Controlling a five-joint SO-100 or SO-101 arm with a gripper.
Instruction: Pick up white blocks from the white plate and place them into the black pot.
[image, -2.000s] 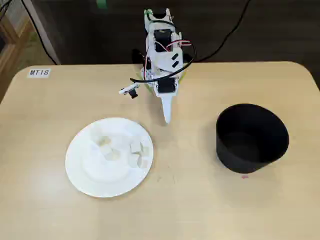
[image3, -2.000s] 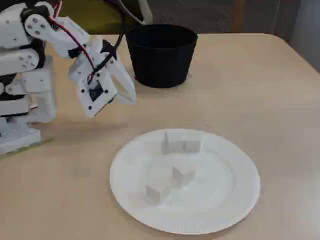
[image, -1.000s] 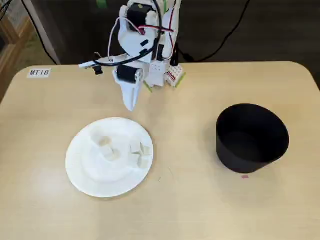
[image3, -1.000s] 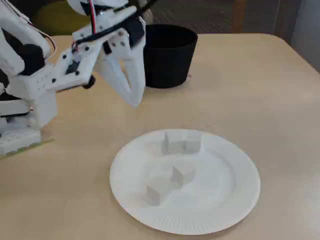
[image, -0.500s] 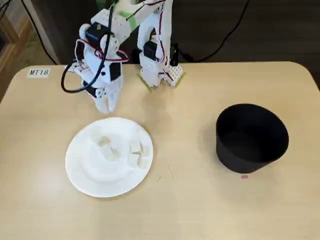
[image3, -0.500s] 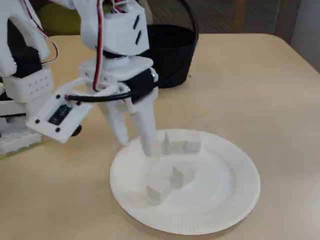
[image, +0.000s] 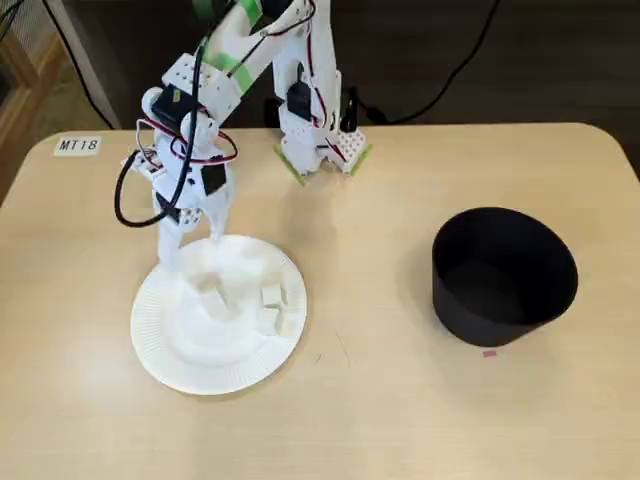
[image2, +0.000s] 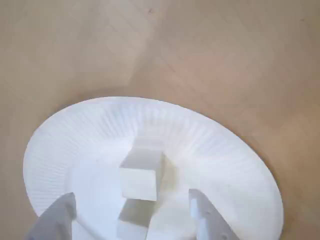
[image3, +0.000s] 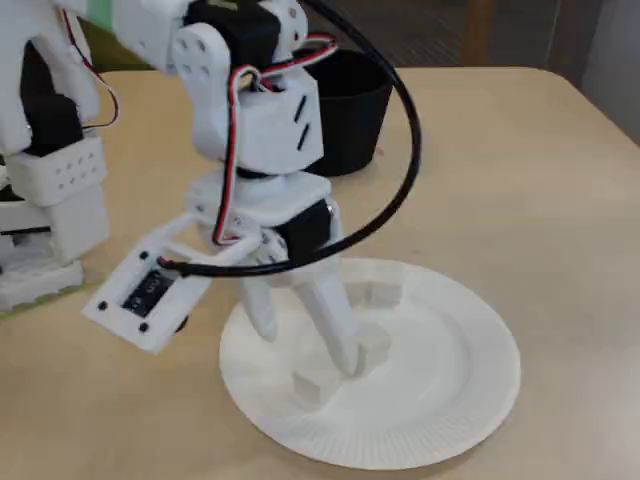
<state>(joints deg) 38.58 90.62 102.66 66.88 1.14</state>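
While my pincer (image2: 132, 220) hangs spread wide just over the plate (image3: 440, 400), its two tips straddle the nearest cubes (image2: 141, 175) in the wrist view, holding nothing. One cube sits between the tips and a second lies touching it, closer to me. More cubes rest a little apart on the same plate, seen from above (image: 272, 308). I judge the first grasp has not yet begun. Beyond the plate lies bare desk (image: 380, 400), and farther off, well apart, stands the black pot (image: 503, 275), whose inside I cannot make out. My worry is the touching pair: closing here could catch both cubes, or squeeze one sideways so it skids across the smooth paper. Pressing down too far could also tip or drag the light plate along the desk.
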